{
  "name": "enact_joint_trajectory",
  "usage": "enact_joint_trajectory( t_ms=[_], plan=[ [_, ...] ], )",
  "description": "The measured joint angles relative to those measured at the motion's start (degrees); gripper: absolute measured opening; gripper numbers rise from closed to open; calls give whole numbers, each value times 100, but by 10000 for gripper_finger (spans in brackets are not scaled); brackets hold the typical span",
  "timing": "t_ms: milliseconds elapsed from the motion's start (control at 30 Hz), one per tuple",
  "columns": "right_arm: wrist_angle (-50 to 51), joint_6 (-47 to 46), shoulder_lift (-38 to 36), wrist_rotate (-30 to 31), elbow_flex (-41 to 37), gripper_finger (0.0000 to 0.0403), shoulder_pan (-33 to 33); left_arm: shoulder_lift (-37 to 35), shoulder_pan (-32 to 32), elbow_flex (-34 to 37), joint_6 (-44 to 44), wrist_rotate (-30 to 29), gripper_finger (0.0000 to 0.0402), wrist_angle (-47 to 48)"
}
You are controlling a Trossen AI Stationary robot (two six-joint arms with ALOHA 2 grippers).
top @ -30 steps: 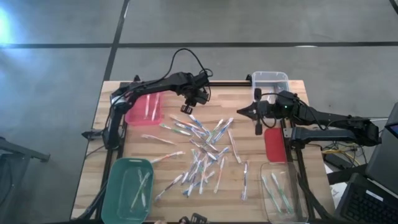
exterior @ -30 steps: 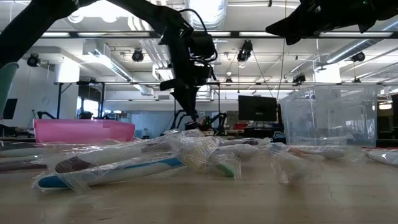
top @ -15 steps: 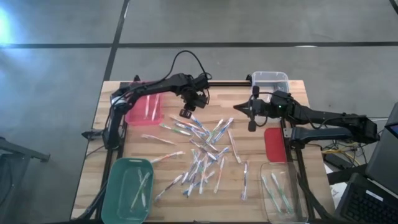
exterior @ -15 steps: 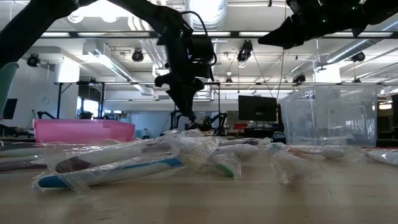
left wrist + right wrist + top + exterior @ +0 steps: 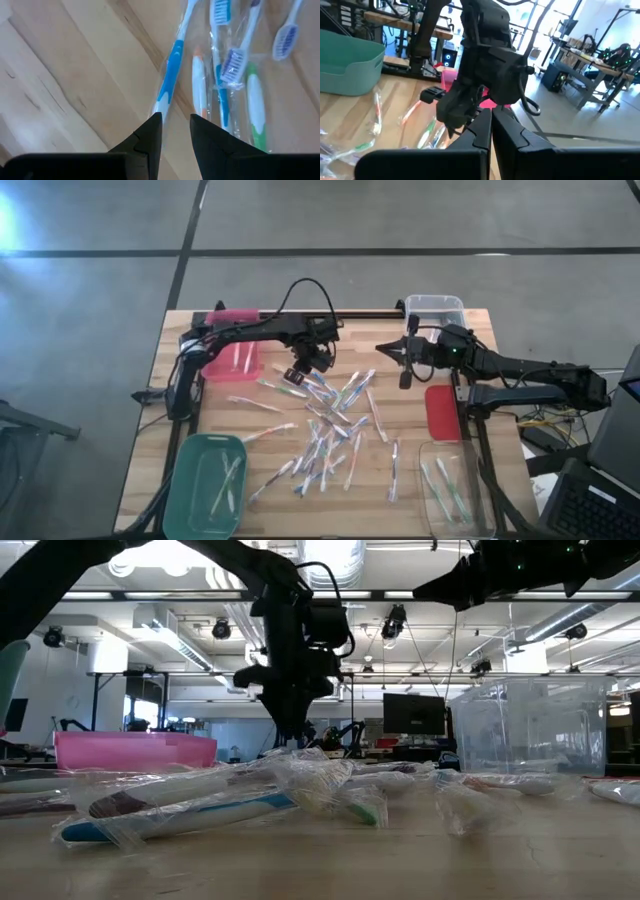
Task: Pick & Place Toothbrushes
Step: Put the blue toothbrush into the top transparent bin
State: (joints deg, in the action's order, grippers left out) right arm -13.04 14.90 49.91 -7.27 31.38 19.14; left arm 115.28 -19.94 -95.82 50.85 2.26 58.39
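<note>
Left pincer: low over the rear edge of the pile, fingers slightly parted and pointing down at the wood; the wrist view shows nothing between them, the tips just beside the handle end of a blue-and-white toothbrush.

Right pincer: raised above the bench, reaching in from the right toward the middle, fingers pressed together and holding nothing.

Toothbrushes: most lie scattered in clear wrappers across the middle of the bench, crossing one another at all angles; the low view shows them as a crinkled heap in the foreground.

Pink bin: rear left of the bench, with two pale brushes inside.

Green bin: front left corner, with a few brushes crossed inside.

Clear bin, front: front right corner, holding two green-accented brushes.

Clear bin, rear: at the back edge, behind the right arm; contents cannot be made out.

Red lid: flat on the bench, beside the right arm's base.
</note>
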Motion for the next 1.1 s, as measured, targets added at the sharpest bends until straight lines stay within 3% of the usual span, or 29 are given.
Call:
enact_joint_trajectory(
  t_ms=[233,800,1100],
  plan=[
    [-91,-176,2,-2,0,8,0,2,-7,501,49,-370,106,-671],
    [-85,-637,7,-4,0,8,0,-23,5,1459,0,-457,106,-1911],
    [-88,-641,4,-9,0,8,-12,-15,9,1557,-25,-622,106,-2242]
  ],
)
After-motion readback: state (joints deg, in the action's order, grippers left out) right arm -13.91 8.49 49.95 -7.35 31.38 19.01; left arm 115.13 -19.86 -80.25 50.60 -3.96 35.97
